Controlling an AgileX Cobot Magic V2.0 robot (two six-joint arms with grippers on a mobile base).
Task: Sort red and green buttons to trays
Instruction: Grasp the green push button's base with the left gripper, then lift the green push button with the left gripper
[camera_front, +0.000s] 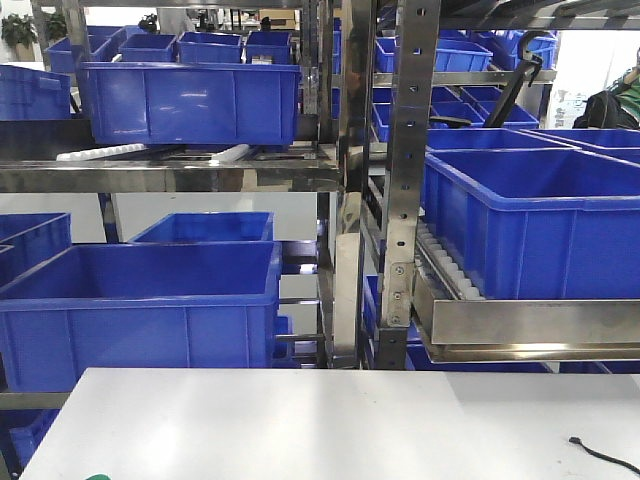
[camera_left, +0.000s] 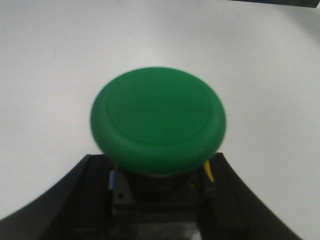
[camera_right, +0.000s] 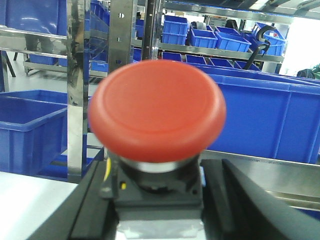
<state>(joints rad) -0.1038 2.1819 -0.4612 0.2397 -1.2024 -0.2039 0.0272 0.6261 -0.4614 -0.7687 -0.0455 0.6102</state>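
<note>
Both pinched at the base: green button (camera_left: 158, 120) in left jaws, red button (camera_right: 157, 110) in right jaws.

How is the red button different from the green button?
The green button has a green cap, and the red button has a red one. The green button sits in the left gripper, the red button in the right gripper. Behind the green button is only the white table. Behind the red button are blue bins and metal shelves. Both have round mushroom caps on black bases with a bit of yellow.
</note>
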